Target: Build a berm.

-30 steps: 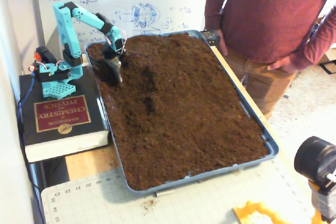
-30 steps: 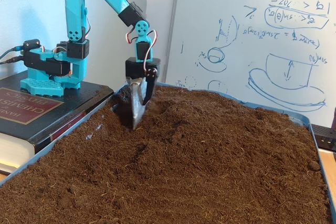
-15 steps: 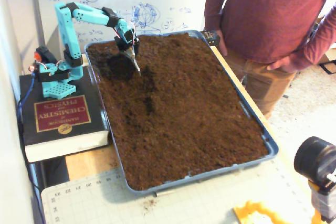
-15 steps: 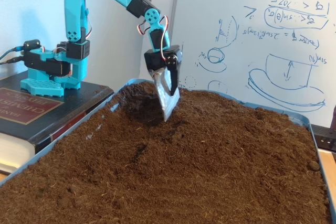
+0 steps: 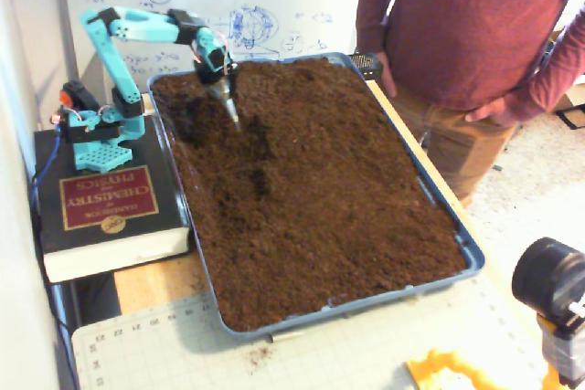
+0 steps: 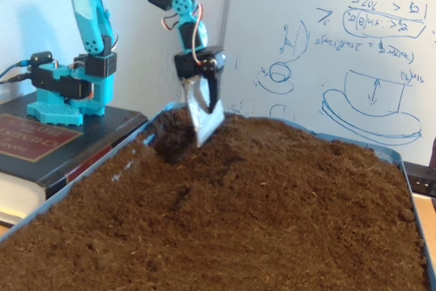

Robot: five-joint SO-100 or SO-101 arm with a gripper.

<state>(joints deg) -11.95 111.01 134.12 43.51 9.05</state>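
Observation:
Dark brown soil fills a blue tray [image 5: 367,304] [image 6: 368,143]. It swells into a low rounded rise, the berm [image 5: 306,125] [image 6: 286,151], right of the scoop in both fixed views. A dug hollow [image 5: 195,116] [image 6: 174,144] lies at the tray's back left corner. My turquoise arm's gripper [image 5: 222,87] [image 6: 199,86] is shut on a metal scoop [image 5: 231,112] [image 6: 204,117]. The scoop hangs blade-down just above the hollow's right edge, its tip close to the soil.
The arm's base [image 5: 91,134] stands on a thick black book [image 5: 101,212] left of the tray. A person in a red shirt [image 5: 457,25] stands at the tray's right side. A whiteboard [image 6: 327,52] lies behind. A black camera [image 5: 551,280] and a yellow part [image 5: 448,374] sit bottom right.
The scoop has come up out of the hollow and shifted right towards the rise. It now hangs higher, and the arm leans back more.

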